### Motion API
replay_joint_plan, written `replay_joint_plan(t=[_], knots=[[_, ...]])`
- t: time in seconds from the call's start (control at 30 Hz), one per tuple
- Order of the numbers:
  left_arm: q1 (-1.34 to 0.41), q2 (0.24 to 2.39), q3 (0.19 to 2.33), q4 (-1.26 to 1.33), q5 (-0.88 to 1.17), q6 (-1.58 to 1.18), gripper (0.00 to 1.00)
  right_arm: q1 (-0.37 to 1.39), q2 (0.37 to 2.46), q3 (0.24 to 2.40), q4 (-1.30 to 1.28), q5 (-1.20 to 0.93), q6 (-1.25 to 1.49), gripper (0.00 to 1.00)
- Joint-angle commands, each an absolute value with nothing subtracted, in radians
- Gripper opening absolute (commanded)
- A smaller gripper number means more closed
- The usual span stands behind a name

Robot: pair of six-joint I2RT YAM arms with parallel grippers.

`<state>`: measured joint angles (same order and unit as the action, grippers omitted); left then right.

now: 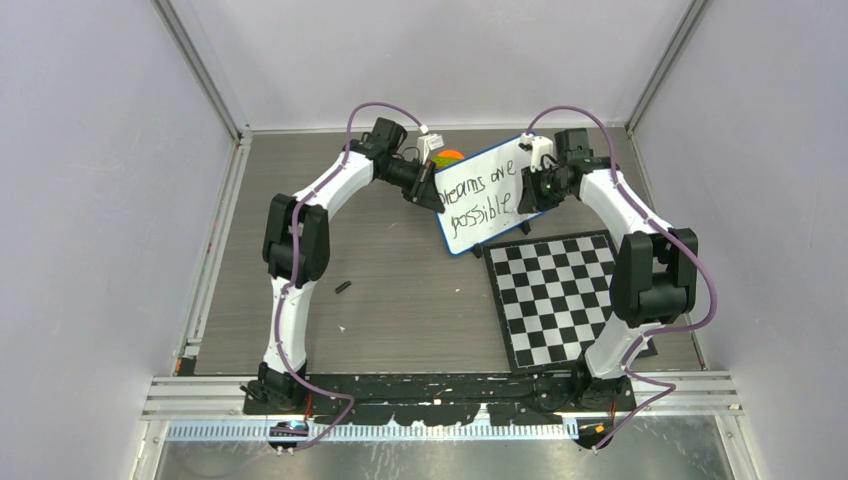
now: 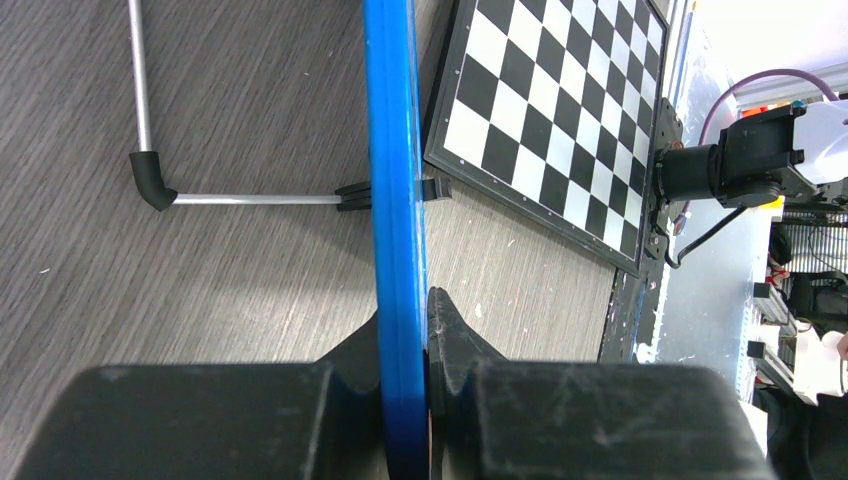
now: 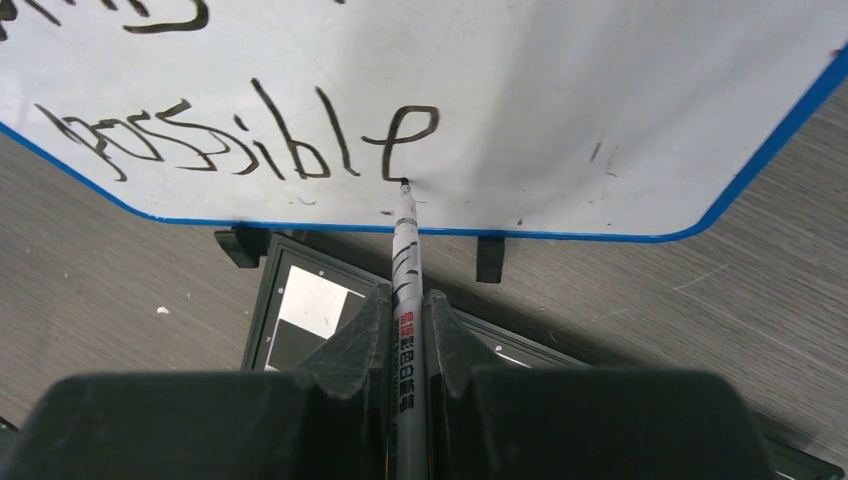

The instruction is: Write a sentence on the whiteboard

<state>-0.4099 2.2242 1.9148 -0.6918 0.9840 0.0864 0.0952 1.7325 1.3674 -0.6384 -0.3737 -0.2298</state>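
Standing propped at the far middle of the grey wood-grain table, just behind the black-and-white checkered board, the small white blue-rimmed whiteboard carried the black handwritten sentence "Dreams are possible" in two lines. The left gripper pinched its left rim. The right gripper clasped a slim grey marker, tip touching the final "e". A small black piece lay apart.

The whiteboard stands toward the far side of the table, the checkered board lying just before it.
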Motion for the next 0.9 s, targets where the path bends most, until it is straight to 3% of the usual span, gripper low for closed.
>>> replay_joint_plan(t=[0.0,0.33,0.53,0.6,0.87], knots=[[-0.428,2.247,1.932,-0.719,0.963,0.126,0.00,0.081,1.736,1.430,-0.558,-0.311,-0.244,0.00],[-0.428,2.247,1.950,-0.723,0.960,0.119,0.00,0.080,1.704,1.479,-0.656,-0.374,-0.264,0.00],[-0.428,2.229,1.958,-0.727,0.949,0.114,0.27,0.081,1.624,1.454,-0.696,-0.398,-0.279,0.00],[-0.428,2.222,1.958,-0.730,0.944,0.114,0.32,0.080,1.620,1.442,-0.694,-0.376,-0.280,0.00],[-0.428,2.222,1.955,-0.730,0.940,0.111,0.28,0.074,1.658,1.406,-0.642,-0.283,-0.271,0.00]])
